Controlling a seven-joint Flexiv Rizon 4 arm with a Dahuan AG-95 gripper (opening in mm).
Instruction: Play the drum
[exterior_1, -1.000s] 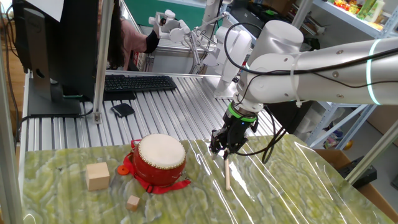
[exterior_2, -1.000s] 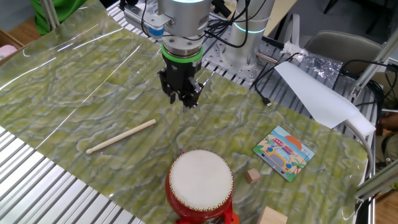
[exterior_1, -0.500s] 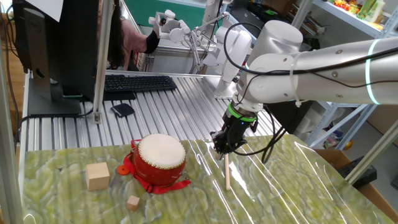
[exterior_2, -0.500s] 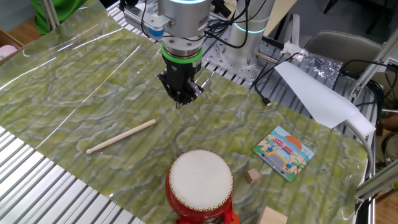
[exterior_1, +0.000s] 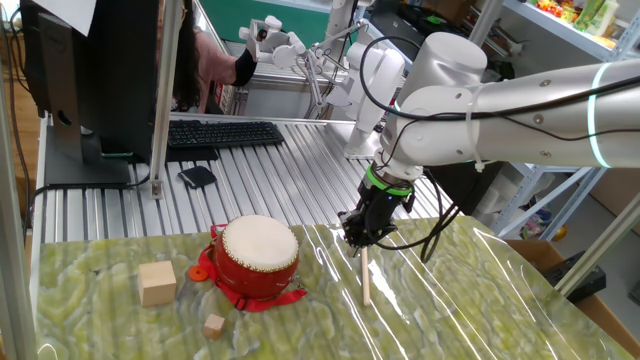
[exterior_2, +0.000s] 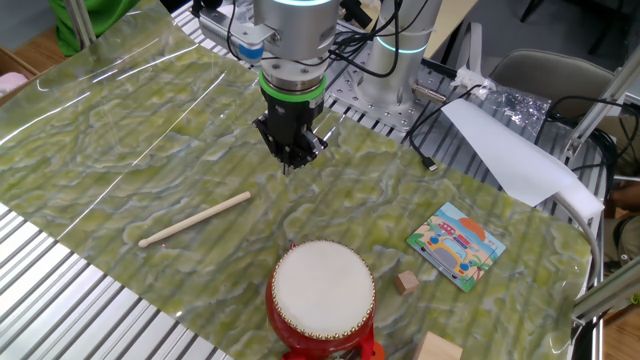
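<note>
Green marbled tabletop (exterior_2: 120, 130) carried no readable writing. Left to right in the other fixed view: a thin wooden stick (exterior_2: 195, 219) lay with open room around it; the gripper (exterior_2: 291, 158) hung above, fingers drawn narrow, holding nothing; the drum (exterior_2: 322, 298) sat at the near edge, partly cut off; a picture card (exterior_2: 456, 244) lay beyond.

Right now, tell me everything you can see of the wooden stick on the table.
The wooden stick is a thin, straight, pale rod of bare wood with a round section and plain ends. It lies flat on the green marbled table cover, loose, with nothing holding it. The drum sits apart from it, not touching. The hand hangs above the cover just off the stick's nearer end, fingers together, without contact as far as either view shows.
</note>
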